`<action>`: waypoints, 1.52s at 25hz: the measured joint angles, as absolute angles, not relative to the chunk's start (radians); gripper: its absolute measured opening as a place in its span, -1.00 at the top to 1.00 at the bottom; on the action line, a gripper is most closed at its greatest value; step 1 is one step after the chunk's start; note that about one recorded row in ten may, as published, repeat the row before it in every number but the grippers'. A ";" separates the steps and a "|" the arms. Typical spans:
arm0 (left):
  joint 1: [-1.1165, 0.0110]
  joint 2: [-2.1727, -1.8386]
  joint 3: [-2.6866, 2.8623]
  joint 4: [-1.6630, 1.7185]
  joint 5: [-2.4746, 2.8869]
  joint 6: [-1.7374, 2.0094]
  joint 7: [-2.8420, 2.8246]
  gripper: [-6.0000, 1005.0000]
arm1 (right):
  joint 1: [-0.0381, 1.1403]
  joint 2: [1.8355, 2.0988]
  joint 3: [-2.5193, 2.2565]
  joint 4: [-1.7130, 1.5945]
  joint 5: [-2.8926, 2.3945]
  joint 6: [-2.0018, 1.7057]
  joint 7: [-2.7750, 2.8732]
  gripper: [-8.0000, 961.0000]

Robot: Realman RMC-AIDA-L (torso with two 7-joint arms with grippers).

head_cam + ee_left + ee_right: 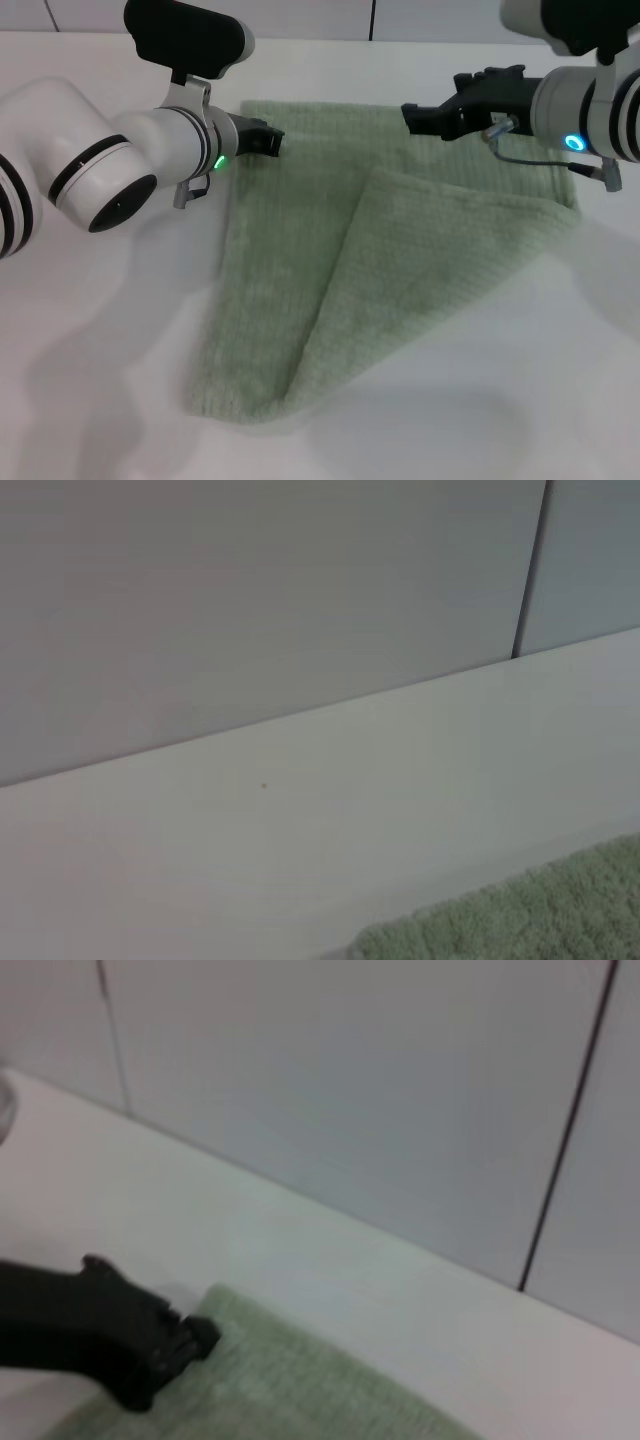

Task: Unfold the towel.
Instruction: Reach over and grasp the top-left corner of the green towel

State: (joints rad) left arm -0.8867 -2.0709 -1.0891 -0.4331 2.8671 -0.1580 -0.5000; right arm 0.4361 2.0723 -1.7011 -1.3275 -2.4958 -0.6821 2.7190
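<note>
Lying on the white table, the pale sage-green terry towel has one corner folded diagonally over itself. The left gripper sits at its far-left corner, the right gripper over the far edge, likely placed for gripping; the right one grips nothing, and whether the left one grips cannot be told.

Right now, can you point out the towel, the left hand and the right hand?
towel (300, 290), head view, on its flat lower layer.
left hand (268, 141), head view, at its tip on the towel's far corner.
right hand (412, 116), head view, at its dark tip.

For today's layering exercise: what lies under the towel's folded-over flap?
More of the towel itself; the flap covers its lower layer there, which rests on the white table.
</note>
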 joint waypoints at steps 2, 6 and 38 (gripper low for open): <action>-0.887 -2.071 -1.089 -0.431 2.867 -0.158 -0.500 0.99 | 0.452 2.073 -1.701 -1.319 -2.484 -0.718 2.687 -0.57; -0.887 -2.071 -1.089 -0.430 2.867 -0.158 -0.500 0.99 | 0.471 2.073 -1.696 -1.293 -2.439 -0.736 2.643 -0.57; -0.883 -2.071 -1.087 -0.443 2.870 -0.164 -0.499 0.99 | 0.616 2.075 -1.619 -1.011 -2.242 -0.807 2.433 -0.57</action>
State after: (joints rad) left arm -0.8835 -2.0708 -1.0875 -0.4430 2.8701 -0.1637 -0.4987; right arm 0.6162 2.0754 -1.6189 -1.0114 -2.2420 -0.8065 2.4326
